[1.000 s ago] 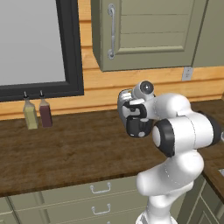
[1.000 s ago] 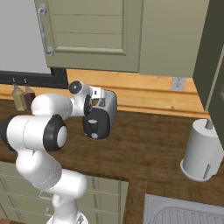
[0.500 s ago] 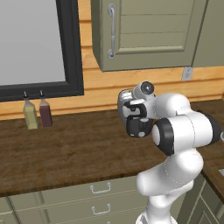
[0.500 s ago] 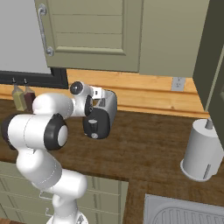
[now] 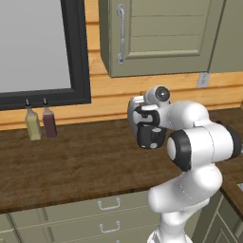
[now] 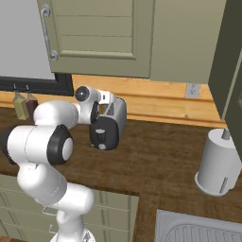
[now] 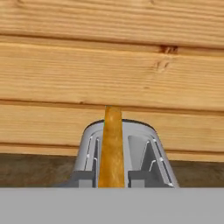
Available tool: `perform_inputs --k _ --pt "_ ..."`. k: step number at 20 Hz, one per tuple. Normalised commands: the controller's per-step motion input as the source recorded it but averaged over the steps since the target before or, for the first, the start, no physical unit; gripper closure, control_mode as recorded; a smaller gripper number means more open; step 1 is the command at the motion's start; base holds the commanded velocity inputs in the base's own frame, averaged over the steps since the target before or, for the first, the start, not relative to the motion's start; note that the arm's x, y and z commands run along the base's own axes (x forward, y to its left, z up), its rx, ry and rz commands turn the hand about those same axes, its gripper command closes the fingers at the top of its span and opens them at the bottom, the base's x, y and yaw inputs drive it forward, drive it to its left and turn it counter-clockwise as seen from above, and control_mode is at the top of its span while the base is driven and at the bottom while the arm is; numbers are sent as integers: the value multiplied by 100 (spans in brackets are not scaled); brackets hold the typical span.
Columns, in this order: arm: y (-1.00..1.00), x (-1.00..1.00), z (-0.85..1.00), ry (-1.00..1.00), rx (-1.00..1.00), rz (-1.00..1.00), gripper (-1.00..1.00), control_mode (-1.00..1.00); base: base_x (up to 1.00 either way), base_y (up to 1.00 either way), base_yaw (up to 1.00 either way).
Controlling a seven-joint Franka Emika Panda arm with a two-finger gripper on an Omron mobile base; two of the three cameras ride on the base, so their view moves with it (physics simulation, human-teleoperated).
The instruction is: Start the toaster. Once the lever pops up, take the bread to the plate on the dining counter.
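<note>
While bread (image 7: 111, 148) stood upright in left slot of toaster (image 6: 109, 125) on bench (image 6: 156, 160), gripper state could not be told; straight vertical lift judged best, slot walls avoided.

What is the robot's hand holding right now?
Cannot tell for sure. The hand view looks down on the bread standing in the toaster, edge on and centred between the fingers, but a grip is unclear.

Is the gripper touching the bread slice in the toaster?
Cannot tell. In the hand view the bread stands edge-on in the toaster slot, between the fingers; contact unclear.
</note>
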Motion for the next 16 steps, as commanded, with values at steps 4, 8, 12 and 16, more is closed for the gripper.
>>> perform_inputs --k 4,8,12,16 --pt "0 0 38 -17 1 0 100 -100 0 0 0" --pt "0 0 43 -25 2 0 100 -100 0 0 0" --pt "-1 0 49 -25 6 0 100 -100 0 0 0" --pt "-6 -13 50 -9 13 0 100 -100 0 0 0"
